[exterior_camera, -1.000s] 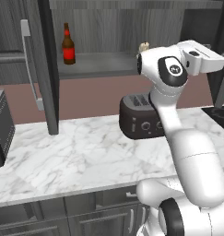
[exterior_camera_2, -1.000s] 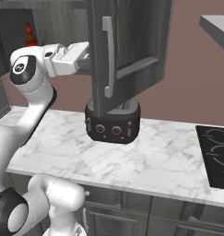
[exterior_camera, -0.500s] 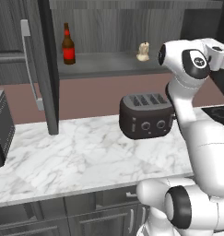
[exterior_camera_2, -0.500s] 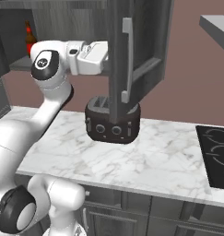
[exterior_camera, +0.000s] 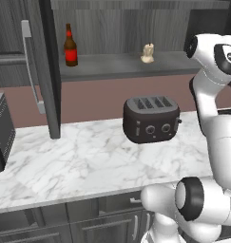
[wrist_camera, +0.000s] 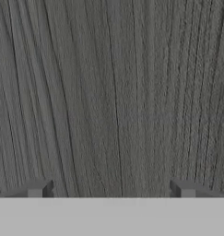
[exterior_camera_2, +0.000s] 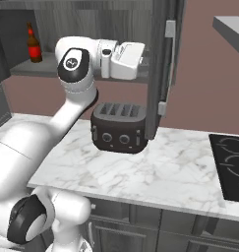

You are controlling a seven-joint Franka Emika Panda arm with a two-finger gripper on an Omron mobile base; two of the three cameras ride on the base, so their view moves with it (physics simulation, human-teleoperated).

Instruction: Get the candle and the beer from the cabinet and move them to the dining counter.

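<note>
Candle and beer on cabinet shelf; my gripper spread wide, empty, facing wood grain.

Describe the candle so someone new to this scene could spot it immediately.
Find the open cabinet above the marble counter. On its shelf, right of the beer and above the toaster, sits the candle: short, stubby and cream-coloured, unlike the tall dark bottle.

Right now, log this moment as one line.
claw: open, empty, facing cabinet door | beer: cabinet shelf, left | candle: shelf, right | toaster: wall counter
</note>
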